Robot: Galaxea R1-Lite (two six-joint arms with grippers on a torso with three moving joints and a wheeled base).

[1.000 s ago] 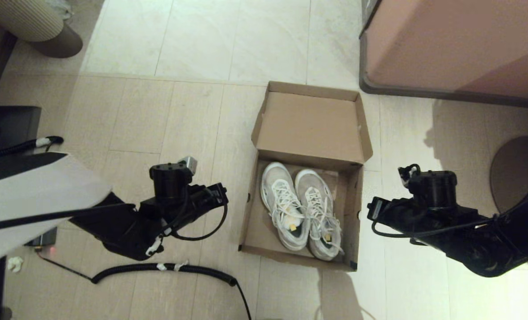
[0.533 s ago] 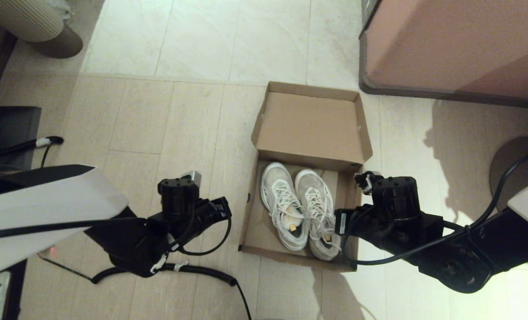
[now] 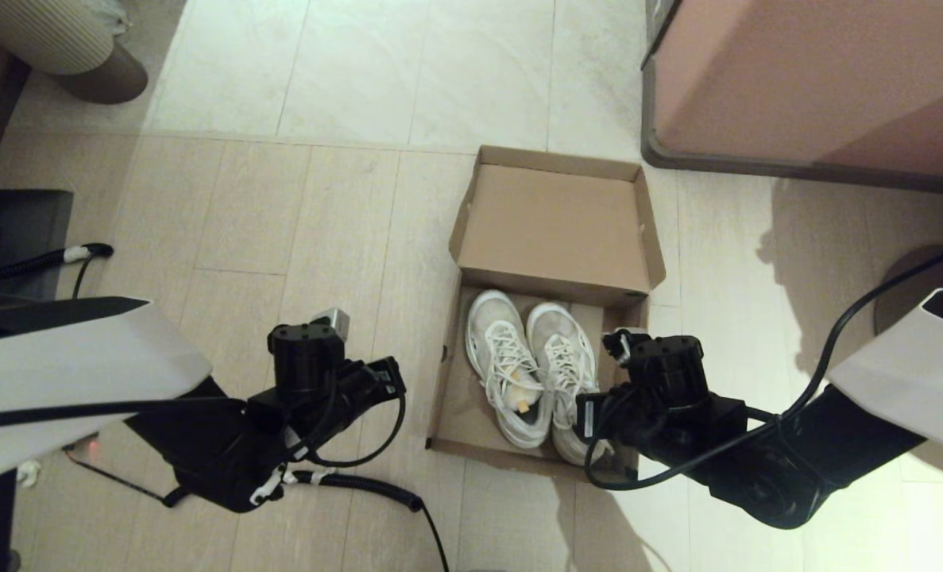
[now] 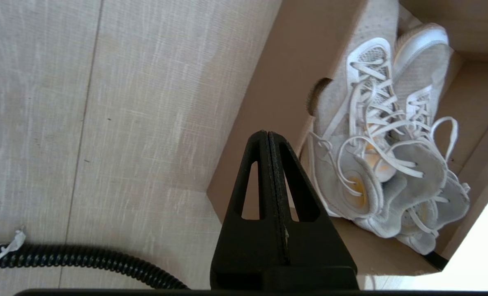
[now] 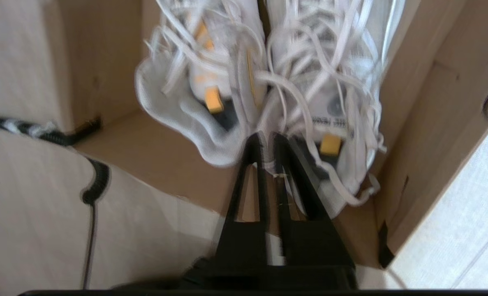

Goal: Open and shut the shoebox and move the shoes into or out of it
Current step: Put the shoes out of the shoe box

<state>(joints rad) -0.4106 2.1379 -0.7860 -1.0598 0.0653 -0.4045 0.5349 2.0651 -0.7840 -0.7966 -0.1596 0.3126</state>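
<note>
The brown cardboard shoebox [image 3: 442, 389] stands on the floor with its lid [image 3: 554, 226] flipped back flat. Both white lace-up shoes [image 3: 511, 373] lie side by side inside, toes toward the lid. My right gripper [image 5: 267, 139] reaches over the box's near right corner, its tips just at the heels of the shoes [image 5: 309, 82], the fingers a narrow gap apart with nothing between them. My left gripper [image 4: 267, 133] is shut and empty, hovering just left of the box wall [image 4: 276, 82], apart from the shoes [image 4: 371, 164].
A big pinkish-brown cabinet [image 3: 805, 79] stands at the back right. A black corrugated cable [image 3: 344, 481] lies on the floor left of the box. A round brown base [image 3: 924, 294] sits at the far right, and a ribbed beige object [image 3: 50, 36] at the back left.
My right arm has swung left from beside the box to over its near right corner, and its fingers have parted slightly. The left arm shifted only a little.
</note>
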